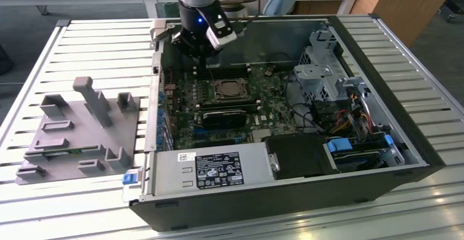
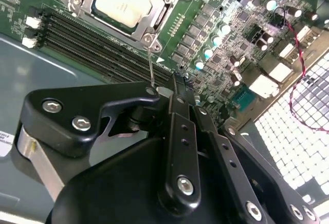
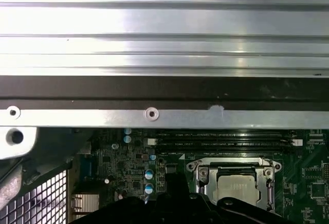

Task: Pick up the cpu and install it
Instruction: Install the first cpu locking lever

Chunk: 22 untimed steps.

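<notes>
CPU (image 1: 230,89) sits in the socket (image 2: 154,21) on the motherboard (image 1: 246,107), inside the open computer case (image 1: 290,196); in both wrist views we see its pale metal top framed by the socket's steel bracket. We judge it light, stiff and flat, with a slick top and a delicate underside, so it wants a grip by two opposite thin edges and no tilting or pressing on the contacts.

Our gripper (image 2: 177,88) hangs above the board beside the socket, close to the memory slots (image 2: 97,44). In the second wrist view its black fingers (image 2: 180,131) lie together with nothing between them, so we read it as closed and empty, clear of the chip.

Around the socket the board is crowded: capacitors, a black heatsink (image 1: 223,116) just beside it, and loose cables (image 1: 340,115) toward the exterior view's right. The case stands on a slatted metal table (image 1: 94,50), with a grey fixture tray (image 1: 80,137) on the exterior view's left. Room to come down is narrow, bounded by the case wall.
</notes>
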Tool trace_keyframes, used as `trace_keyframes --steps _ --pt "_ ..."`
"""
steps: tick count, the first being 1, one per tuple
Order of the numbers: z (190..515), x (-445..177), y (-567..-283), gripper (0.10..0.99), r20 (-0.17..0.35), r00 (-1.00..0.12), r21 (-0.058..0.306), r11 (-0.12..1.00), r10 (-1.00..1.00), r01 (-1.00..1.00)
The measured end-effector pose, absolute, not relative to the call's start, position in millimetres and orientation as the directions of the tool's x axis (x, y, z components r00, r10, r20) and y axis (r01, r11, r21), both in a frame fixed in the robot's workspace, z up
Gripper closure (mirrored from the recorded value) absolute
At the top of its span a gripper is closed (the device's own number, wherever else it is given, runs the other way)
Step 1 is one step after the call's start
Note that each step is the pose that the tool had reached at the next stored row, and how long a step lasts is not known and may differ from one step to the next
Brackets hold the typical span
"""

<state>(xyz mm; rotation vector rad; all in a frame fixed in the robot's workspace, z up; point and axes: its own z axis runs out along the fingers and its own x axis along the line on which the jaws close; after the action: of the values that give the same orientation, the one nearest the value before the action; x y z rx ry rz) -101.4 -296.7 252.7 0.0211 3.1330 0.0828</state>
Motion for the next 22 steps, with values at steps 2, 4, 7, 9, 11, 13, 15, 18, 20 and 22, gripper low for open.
trace_keyframes --steps 2,4,7,9,11,13,15,18,20,22 --pt "253 -101 -296 0.980 -0.007 -1.000 0.053 0.998 0.014 0.013" --pt "253 -100 -296 0.980 -0.007 -1.000 0.059 0.998 0.014 0.013" --pt "253 -95 -296 0.980 -0.007 -1.000 0.060 0.998 0.014 0.013" --pt "253 -90 -296 0.980 -0.007 -1.000 0.060 0.998 0.014 0.013" --pt "253 -84 -296 0.980 -0.007 -1.000 0.060 0.998 0.014 0.013" --pt "253 -78 -296 0.980 -0.007 -1.000 0.060 0.998 0.014 0.013" --pt "252 -71 -296 0.980 -0.007 -1.000 0.060 0.998 0.014 0.013" --pt "252 -67 -296 0.980 -0.006 -1.000 0.060 0.998 0.014 0.013" --pt "252 -67 -296 0.980 -0.006 -1.000 0.074 0.997 0.014 0.013" --pt "251 -67 -296 0.980 -0.006 -1.000 0.104 0.995 0.014 0.013"
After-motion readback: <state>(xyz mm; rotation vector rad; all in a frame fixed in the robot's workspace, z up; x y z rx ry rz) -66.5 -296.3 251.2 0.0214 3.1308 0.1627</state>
